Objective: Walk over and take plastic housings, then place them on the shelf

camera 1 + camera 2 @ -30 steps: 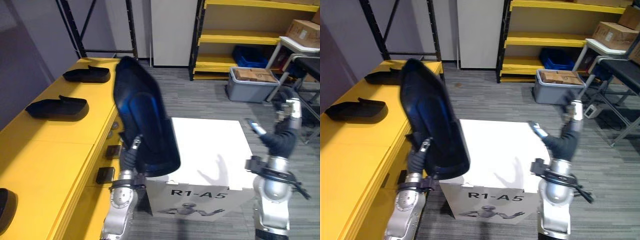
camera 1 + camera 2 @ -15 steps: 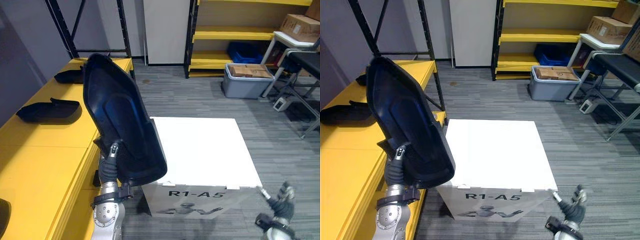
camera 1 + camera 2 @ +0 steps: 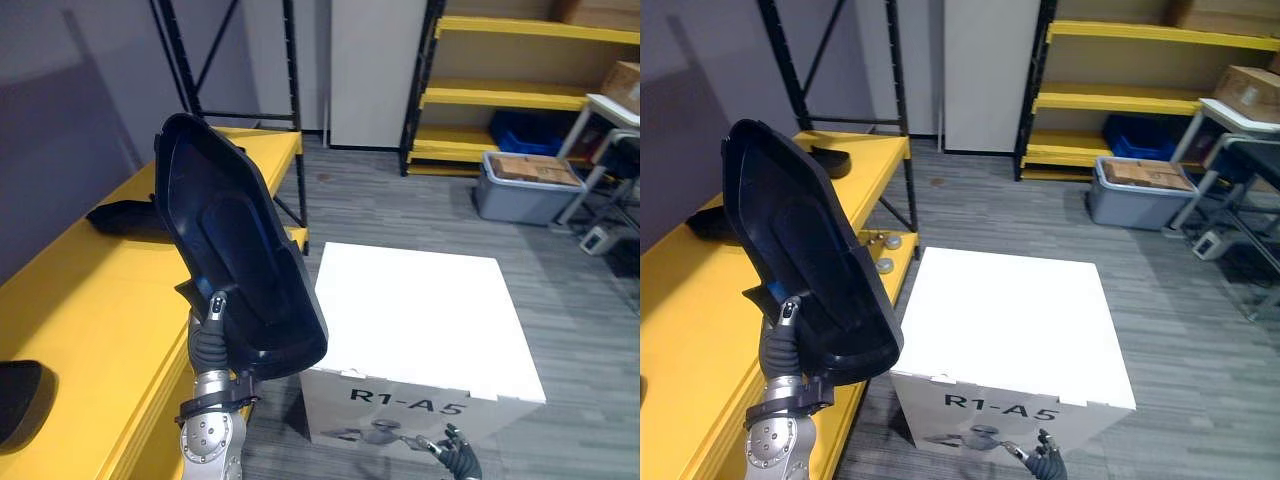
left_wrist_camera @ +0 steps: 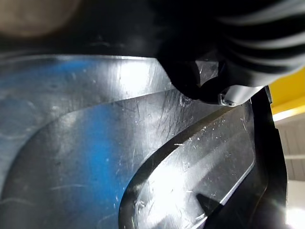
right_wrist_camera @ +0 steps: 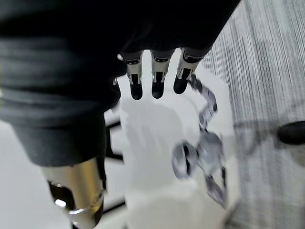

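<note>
the whole view is swinging toward the yellow shelf [image 3: 100, 300] compared with half a second ago, so the camera is turning, not the things. more of the shelf top is showing now and the white box [image 3: 420, 300] is sitting further to the right. the black plastic housing [image 3: 240, 260] is standing upright just as before, its hollow side facing the camera, and it is hanging over the shelf's edge beside the white box.

the left hand [image 3: 212, 322] is pinching the housing at its lower end. the thumb is pressing on the inner face, and the other fingers are lying behind the housing, hidden. the left wrist view is showing a dark tip bearing on the scratched inner surface.

the right hand [image 5: 154, 71], raised beside the box a second ago, is now hanging low in front of the box, its fingers straight and spread loosely, holding nothing.

three more housings are lying flat on the shelf. two are toward its far end, and one [image 3: 18, 400] is at its near left corner, cut off by the picture's edge. a wide bare stretch is lying between them.

this is reading as the end of the carry: the robot seems to be squaring up to the shelf, and the next step is probably tipping the housing down onto that bare stretch. with one hand pinching one end of a tall piece, it could swing or clip the shelf's edge while going down.
</note>
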{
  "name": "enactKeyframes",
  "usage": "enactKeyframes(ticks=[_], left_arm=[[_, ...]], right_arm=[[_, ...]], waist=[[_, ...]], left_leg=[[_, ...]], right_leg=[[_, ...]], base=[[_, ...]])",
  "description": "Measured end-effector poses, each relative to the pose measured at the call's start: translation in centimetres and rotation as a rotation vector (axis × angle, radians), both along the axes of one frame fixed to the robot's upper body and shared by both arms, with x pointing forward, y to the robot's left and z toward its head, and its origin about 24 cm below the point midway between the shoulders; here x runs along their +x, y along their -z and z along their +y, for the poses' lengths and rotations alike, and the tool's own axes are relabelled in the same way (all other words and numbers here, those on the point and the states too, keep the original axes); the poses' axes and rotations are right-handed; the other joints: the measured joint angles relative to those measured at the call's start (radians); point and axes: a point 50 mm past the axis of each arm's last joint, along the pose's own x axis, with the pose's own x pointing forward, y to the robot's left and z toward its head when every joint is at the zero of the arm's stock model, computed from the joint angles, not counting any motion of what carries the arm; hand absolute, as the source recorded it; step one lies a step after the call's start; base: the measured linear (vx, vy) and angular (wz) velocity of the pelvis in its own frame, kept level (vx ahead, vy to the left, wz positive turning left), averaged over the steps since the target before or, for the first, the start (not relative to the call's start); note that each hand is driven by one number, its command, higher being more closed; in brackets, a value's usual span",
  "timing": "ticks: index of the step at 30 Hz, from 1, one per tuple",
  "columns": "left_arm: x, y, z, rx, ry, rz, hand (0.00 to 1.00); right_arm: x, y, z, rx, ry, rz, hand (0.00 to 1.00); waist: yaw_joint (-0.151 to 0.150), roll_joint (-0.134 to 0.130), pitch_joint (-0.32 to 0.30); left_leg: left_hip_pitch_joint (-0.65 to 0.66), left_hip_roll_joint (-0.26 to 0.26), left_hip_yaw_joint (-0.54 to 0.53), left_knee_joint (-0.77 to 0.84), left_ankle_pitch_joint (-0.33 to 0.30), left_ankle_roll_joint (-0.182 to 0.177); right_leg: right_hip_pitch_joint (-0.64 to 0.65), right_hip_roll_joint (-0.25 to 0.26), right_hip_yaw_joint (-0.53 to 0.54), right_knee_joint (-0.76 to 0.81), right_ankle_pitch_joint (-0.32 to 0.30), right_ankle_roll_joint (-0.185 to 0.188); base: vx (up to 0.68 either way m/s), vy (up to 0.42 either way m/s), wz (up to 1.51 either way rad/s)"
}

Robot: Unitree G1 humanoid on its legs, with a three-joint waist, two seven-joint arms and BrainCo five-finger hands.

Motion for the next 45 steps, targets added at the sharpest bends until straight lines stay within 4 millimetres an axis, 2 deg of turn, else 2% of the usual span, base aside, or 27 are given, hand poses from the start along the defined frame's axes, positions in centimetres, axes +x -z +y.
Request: enactKeyframes(ticks=[1, 4, 5, 7, 8, 9, 10, 12, 13, 14, 15, 16, 18, 20, 21, 22, 24, 25, 28, 31, 32, 33, 34, 35, 38, 42, 45], left_arm=[[0.0, 0.0, -0.2, -0.002, 0.011, 0.001, 1.00], [0.1, -0.1, -0.8, -0.006, 0.037, -0.005, 1.00], [0.1, -0.1, -0.9, -0.008, 0.044, -0.005, 1.00], [0.1, -0.1, -0.8, -0.009, 0.039, -0.004, 1.00], [0.1, -0.1, -0.6, -0.007, 0.030, -0.003, 1.00], [0.0, 0.0, -0.4, -0.005, 0.018, 0.002, 1.00], [0.0, 0.1, -0.4, -0.005, 0.015, 0.004, 1.00], [-0.1, 0.2, -0.4, -0.006, 0.008, 0.009, 1.00], [-0.1, 0.2, -0.4, -0.006, 0.007, 0.012, 1.00], [-0.1, 0.4, -0.3, -0.004, 0.004, 0.021, 1.00], [0.0, 0.6, -0.2, -0.002, -0.004, 0.029, 1.00], [-0.1, 0.9, 0.0, 0.001, -0.013, 0.041, 1.00], [-0.1, 1.8, 0.2, 0.006, -0.032, 0.085, 1.00], [-0.2, 1.9, 0.4, 0.019, -0.053, 0.089, 1.00], [-0.2, 1.9, 0.5, 0.024, -0.061, 0.092, 1.00], [-0.2, 1.9, 0.7, 0.040, -0.072, 0.095, 1.00], [0.0, 1.8, 0.4, 0.052, -0.065, 0.095, 1.00], [0.2, 1.9, -0.3, 0.061, -0.042, 0.100, 1.00], [0.4, 1.9, -1.6, 0.066, 0.001, 0.098, 1.00], [0.7, 1.6, -2.4, 0.060, 0.036, 0.082, 1.00], [0.7, 1.5, -2.7, 0.062, 0.048, 0.079, 1.00], [0.7, 1.2, -2.9, 0.068, 0.056, 0.067, 1.00], [0.7, 1.2, -3.0, 0.066, 0.059, 0.067, 1.00], [0.7, 1.3, -3.2, 0.066, 0.066, 0.067, 1.00], [0.7, 1.2, -3.5, 0.069, 0.087, 0.066, 1.00], [0.7, 1.2, -3.7, 0.071, 0.107, 0.064, 1.00], [0.8, 1.2, -3.7, 0.070, 0.107, 0.063, 1.00]], right_arm=[[0.1, 0.2, 0.5, 0.001, -0.038, 0.011, 0.00], [1.0, 0.0, 1.2, -0.006, -0.111, -0.004, 0.00], [1.6, -0.1, 1.3, -0.012, -0.128, -0.015, 0.00], [2.3, -0.3, 1.2, -0.025, -0.145, -0.032, 0.00], [3.0, -0.5, 1.1, -0.041, -0.159, -0.046, 0.00], [3.4, -0.7, 0.8, -0.065, -0.180, -0.051, 0.00], [3.5, -0.7, 0.6, -0.075, -0.187, -0.049, 0.00], [3.1, -0.3, -0.2, -0.100, -0.187, -0.017, 0.00], [2.9, -0.1, -0.3, -0.103, -0.189, -0.001, 0.00], [2.6, 0.2, -0.6, -0.105, -0.190, 0.028, 0.00], [2.8, 0.4, -0.6, -0.105, -0.192, 0.036, 0.00], [2.9, 0.4, -0.4, -0.102, -0.193, 0.035, 0.00], [3.1, 0.4, 0.0, -0.089, -0.193, 0.032, 0.00], [3.8, 0.3, 0.0, -0.089, -0.197, 0.024, 0.00], [4.2, 0.2, 0.0, -0.092, -0.199, 0.014, 0.00], [5.4, -0.3, 0.1, -0.098, -0.209, -0.021, 0.00], [5.8, -0.6, 0.1, -0.101, -0.209, -0.039, 0.00], [5.6, -0.6, 0.0, -0.102, -0.202, -0.043, 0.00], [5.0, -1.1, -0.1, -0.106, -0.188, -0.069, 0.00], [3.9, -1.0, 0.4, -0.089, -0.167, -0.069, 0.00], [3.1, -0.8, 0.8, -0.073, -0.157, -0.053, 0.00], [2.4, -0.5, 1.3, -0.056, -0.148, -0.038, 0.00], [2.2, -0.5, 1.3, -0.051, -0.142, -0.033, 0.00], [2.0, -0.5, 1.3, -0.053, -0.137, -0.033, 0.00], [2.1, -0.7, 1.1, -0.063, -0.127, -0.045, 0.00], [1.6, -0.7, 1.1, -0.060, -0.118, -0.040, 0.00], [1.1, -0.5, 1.8, -0.037, -0.100, -0.029, 0.00]], waist=[[0.006, -0.009, 0.006], [0.025, -0.026, 0.025], [0.030, -0.031, 0.038], [0.031, -0.040, 0.066], [0.034, -0.029, 0.080], [0.038, -0.026, 0.097], [0.033, -0.027, 0.102], [0.014, -0.025, 0.105], [0.014, -0.023, 0.104], [0.005, -0.012, 0.101], [0.002, -0.009, 0.107], [-0.003, -0.012, 0.108], [-0.008, -0.018, 0.103], [-0.007, -0.020, 0.103], [-0.008, -0.019, 0.103], [-0.021, -0.018, 0.103], [-0.039, -0.017, 0.103], [-0.052, -0.010, 0.110], [-0.059, -0.016, 0.107], [-0.077, -0.025, 0.104], [-0.084, -0.034, 0.099], [-0.074, -0.065, 0.091], [-0.064, -0.066, 0.086], [-0.046, -0.048, 0.073], [-0.041, -0.049, 0.068], [-0.026, -0.056, 0.049], [-0.029, -0.079, 0.053]], left_leg=[[-0.008, -0.017, -0.046, 0.017, 0.002, -0.002], [-0.076, -0.063, -0.154, 0.088, 0.005, -0.008], [-0.103, -0.081, -0.180, 0.109, 0.014, -0.023], [-0.144, -0.082, -0.134, 0.117, 0.017, -0.060], [-0.188, -0.031, 0.006, 0.140, 0.002, -0.039], [-0.219, 0.040, 0.199, 0.178, -0.005, -0.043], [-0.225, 0.071, 0.292, 0.196, -0.007, -0.040], [-0.215, 0.164, 0.580, 0.247, -0.018, -0.013], [-0.205, 0.178, 0.619, 0.257, -0.020, -0.008], [-0.189, 0.198, 0.649, 0.276, -0.025, 0.021], [-0.189, 0.167, 0.638, 0.278, -0.035, 0.050], [-0.195, 0.142, 0.621, 0.270, -0.039, 0.055], [-0.196, 0.048, 0.546, 0.199, -0.026, 0.078], [-0.198, 0.000, 0.507, 0.180, -0.025, 0.101], [-0.198, -0.011, 0.495, 0.184, -0.030, 0.108], [-0.196, -0.037, 0.453, 0.192, -0.038, 0.122], [-0.192, -0.049, 0.402, 0.191, -0.040, 0.125], [-0.163, -0.049, 0.349, 0.171, -0.039, 0.127], [-0.110, -0.057, 0.272, 0.143, -0.042, 0.120], [-0.109, -0.066, 0.206, 0.163, -0.053, 0.102], [-0.119, -0.069, 0.170, 0.193, -0.066, 0.084], [-0.141, -0.078, 0.154, 0.233, -0.090, 0.063], [-0.150, -0.072, 0.148, 0.248, -0.099, 0.051], [-0.169, -0.043, 0.141, 0.261, -0.108, 0.035], [-0.156, -0.001, 0.132, 0.258, -0.112, 0.020], [-0.142, 0.000, 0.118, 0.243, -0.109, 0.014], [-0.173, -0.017, 0.086, 0.259, -0.094, 0.000]], right_leg=[[0.000, -0.021, -0.048, 0.046, -0.036, 0.005], [-0.013, -0.075, -0.166, 0.126, -0.092, 0.011], [-0.015, -0.097, -0.213, 0.142, -0.105, 0.010], [-0.014, -0.129, -0.290, 0.153, -0.115, 0.011], [-0.010, -0.140, -0.352, 0.155, -0.115, 0.010], [0.005, -0.160, -0.406, 0.158, -0.116, 0.009], [0.017, -0.172, -0.433, 0.158, -0.116, 0.011], [0.054, -0.231, -0.551, 0.169, -0.131, 0.037], [0.063, -0.247, -0.573, 0.177, -0.135, 0.045], [0.080, -0.266, -0.609, 0.194, -0.148, 0.067], [0.093, -0.295, -0.617, 0.226, -0.173, 0.110], [0.093, -0.306, -0.614, 0.226, -0.174, 0.111], [0.120, -0.317, -0.625, 0.171, -0.171, 0.111], [0.140, -0.326, -0.633, 0.157, -0.138, 0.093], [0.144, -0.339, -0.642, 0.174, -0.129, 0.101], [0.132, -0.385, -0.640, 0.286, -0.118, 0.090], [0.103, -0.404, -0.577, 0.394, -0.095, 0.051], [0.046, -0.368, -0.367, 0.497, -0.121, 0.041], [-0.063, -0.241, -0.035, 0.556, -0.226, 0.057], [-0.129, -0.158, 0.144, 0.532, -0.239, 0.075], [-0.132, -0.141, 0.181, 0.445, -0.221, 0.066], [-0.125, -0.155, 0.174, 0.367, -0.188, 0.095], [-0.107, -0.152, 0.169, 0.334, -0.200, 0.108], [-0.082, -0.132, 0.139, 0.263, -0.202, 0.106], [-0.032, -0.100, 0.092, 0.212, -0.189, 0.089], [0.013, -0.097, 0.067, 0.162, -0.179, 0.088], [0.023, -0.114, 0.011, 0.151, -0.178, 0.089]], base=[[-0.01, -0.009, 1.06], [-0.04, -0.011, 1.34], [-0.06, 0.004, 1.61], [-0.10, 0.034, 1.38], [-0.13, 0.063, 1.49], [-0.09, 0.068, 1.47], [-0.04, 0.115, 1.51], [0.01, 0.195, 1.52], [0.04, 0.255, 1.32], [0.08, 0.271, 1.18], [0.09, 0.273, 1.15], [0.07, 0.270, 1.13], [0.05, 0.243, 1.17], [0.10, 0.186, 0.86], [0.16, 0.186, 0.93], [0.19, 0.150, 0.81], [0.18, 0.069, 0.95], [0.16, -0.006, 1.01], [0.12, -0.063, 0.76], [0.09, -0.153, 0.85], [0.07, -0.234, 0.89], [0.08, -0.257, 0.74], [0.10, -0.274, 0.29], [0.10, -0.268, 0.21], [0.08, -0.200, 0.21], [0.06, -0.041, 0.15], [0.02, 0.020, 0.54]])
